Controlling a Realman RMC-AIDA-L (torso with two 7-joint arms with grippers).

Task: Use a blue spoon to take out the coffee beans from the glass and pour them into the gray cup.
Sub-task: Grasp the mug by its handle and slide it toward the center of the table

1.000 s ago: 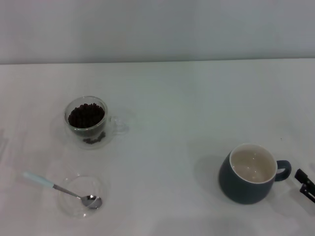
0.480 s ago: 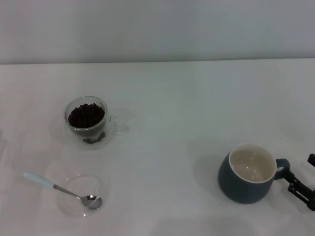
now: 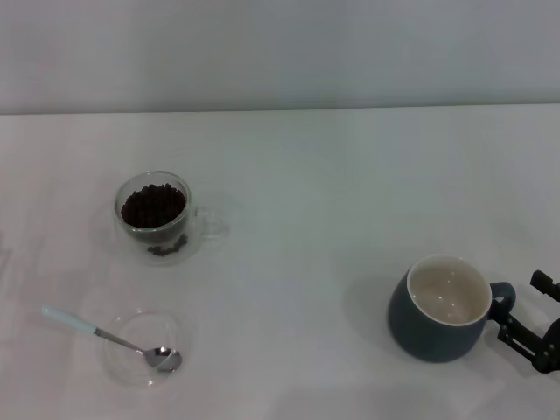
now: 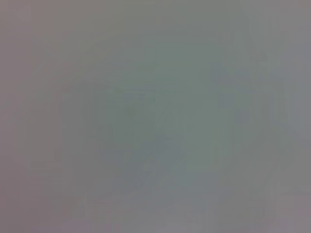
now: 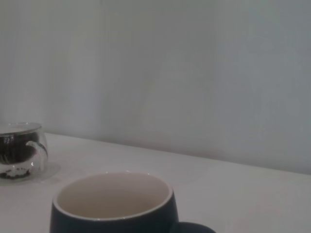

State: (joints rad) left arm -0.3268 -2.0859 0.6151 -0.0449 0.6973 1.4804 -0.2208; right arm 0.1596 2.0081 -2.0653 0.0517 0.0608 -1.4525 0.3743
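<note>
Right gripper: the black right gripper point(image 3: 525, 317) is seen at the right edge of the head view, just beside the loop handle of the rounded dark blue-gray ceramic cup point(image 3: 442, 311); its jaws are spread, and nothing is held.
Change: over the last second the right gripper has been brought in from the frame edge, closer to the cup handle; the things on the surface have not been moved.
Meaning: the cup is judged to be about to be steadied or grasped by its handle; no scooping has begun.
Left gripper: not shown in the head view, and only a blank blur is given by its wrist view, so its state cannot be told.
Gray cup: upright on the white surface point(image 3: 332, 201), its cream inside empty; the same is shown in the right wrist view point(image 5: 114, 204).
Glass: the small clear double-walled glass mug point(image 3: 156, 219) stands well apart on the left, filled with dark coffee beans point(image 3: 153, 206).
Spoon: the pale-blue-handled metal spoon point(image 3: 109, 337) lies with its bowl in a shallow clear glass dish point(image 3: 144, 350), near the glass mug and untouched.
</note>
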